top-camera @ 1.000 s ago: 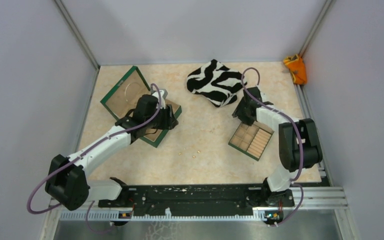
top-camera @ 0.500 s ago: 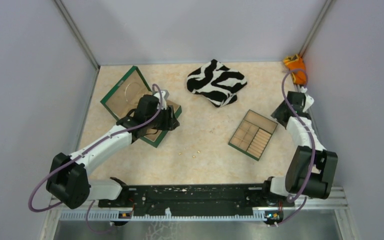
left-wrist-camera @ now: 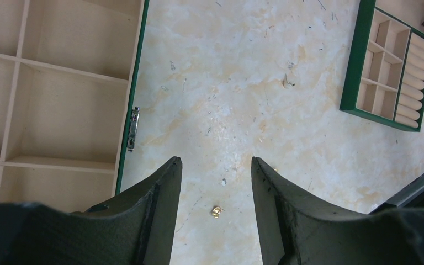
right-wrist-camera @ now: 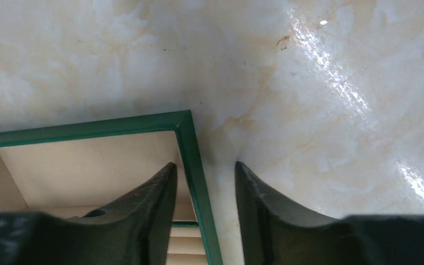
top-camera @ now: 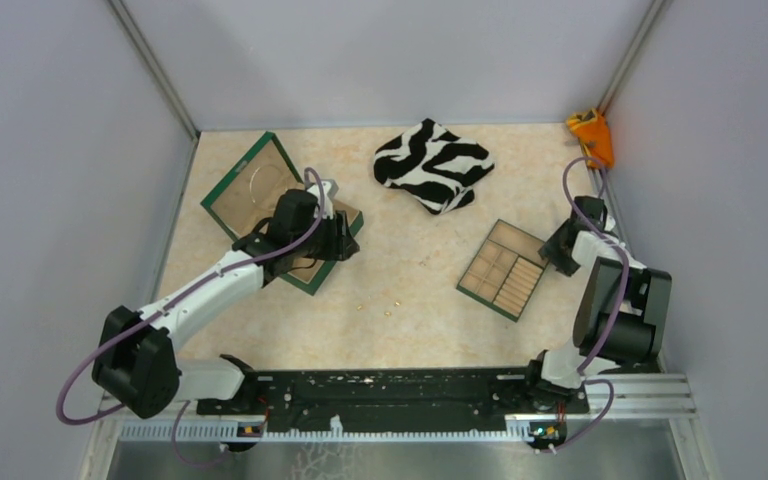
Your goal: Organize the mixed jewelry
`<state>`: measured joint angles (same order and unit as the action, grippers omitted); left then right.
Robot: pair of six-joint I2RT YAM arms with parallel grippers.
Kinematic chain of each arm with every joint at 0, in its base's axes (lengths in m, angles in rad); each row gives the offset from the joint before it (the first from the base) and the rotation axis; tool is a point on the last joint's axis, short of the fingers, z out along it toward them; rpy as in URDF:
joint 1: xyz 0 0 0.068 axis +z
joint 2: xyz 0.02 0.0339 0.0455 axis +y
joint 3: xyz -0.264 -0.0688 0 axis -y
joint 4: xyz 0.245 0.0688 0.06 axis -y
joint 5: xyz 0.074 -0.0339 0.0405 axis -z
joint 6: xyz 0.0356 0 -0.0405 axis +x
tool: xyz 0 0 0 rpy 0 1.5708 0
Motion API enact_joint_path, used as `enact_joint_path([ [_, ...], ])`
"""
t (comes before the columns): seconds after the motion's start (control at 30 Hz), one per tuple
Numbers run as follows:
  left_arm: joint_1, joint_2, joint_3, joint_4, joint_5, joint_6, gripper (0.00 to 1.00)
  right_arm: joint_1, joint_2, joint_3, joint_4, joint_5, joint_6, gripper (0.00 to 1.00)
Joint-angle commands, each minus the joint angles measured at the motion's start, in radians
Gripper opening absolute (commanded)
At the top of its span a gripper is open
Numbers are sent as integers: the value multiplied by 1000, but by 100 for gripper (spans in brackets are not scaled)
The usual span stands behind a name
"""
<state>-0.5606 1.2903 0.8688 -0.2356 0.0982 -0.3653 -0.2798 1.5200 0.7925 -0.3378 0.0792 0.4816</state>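
Chiefly, trouble is to be expected at the right gripper, whose fingers are held apart astride the green rim of the compartment tray, one finger over the inside and one over the table. No clamping can be made out, since a sliver of gap is seen on either side of the rim. Should the jaws be closed or dragged from here, the light tray could be slid, tilted or lifted at that corner. The left gripper is also held apart, with nothing between its fingers, above bare table just beside the open green box. A gold speck is seen below the fingertips, and others lie scattered on the table between the two boxes. These could easily be pushed aside or missed, being so small against the broad fingers. The wire hoop is seen lying in the lid of the green box, well apart from both grippers, and its thinness could make it hard to pinch off a flat surface. Against the earlier frames, only the right arm is changed: it was first held over the tray's far corner near the zebra cloth, was then swung out to the right wall, and is now folded back low at the tray's right edge. The left arm, hoop and specks are found unmoved.
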Motion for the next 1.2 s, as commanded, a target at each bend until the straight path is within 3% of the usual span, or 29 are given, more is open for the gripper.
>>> enact_joint_path([
  [0.0, -1, -33, 11, 23, -10, -4, 56, -5, 9, -8, 53, -25, 10, 38],
  [0.2, -1, -105, -18, 68, -39, -8, 55, -4, -26, -24, 80, -54, 13, 0],
  [0.43, -1, -166, 42, -10, -165, 17, 54, 11, -199, 50, 11, -158, 41, 0],
  [0.63, -2, -147, 223, -165, -282, 66, 56, 143, -258, 245, -113, -107, 111, 0],
  [0.77, 1, -116, 346, -269, -381, 116, 62, 281, -207, 356, -153, -113, 194, 0],
  [0.87, 17, -123, 402, -321, -442, 144, 72, 446, -154, 439, -140, -96, 275, 0],
  [1.0, 99, -151, 442, -361, -413, 150, 78, 617, -39, 562, -87, -57, 324, 0],
  [1.17, 297, -160, 475, -424, -308, 151, 80, 756, 193, 813, -127, -22, 376, 0],
])
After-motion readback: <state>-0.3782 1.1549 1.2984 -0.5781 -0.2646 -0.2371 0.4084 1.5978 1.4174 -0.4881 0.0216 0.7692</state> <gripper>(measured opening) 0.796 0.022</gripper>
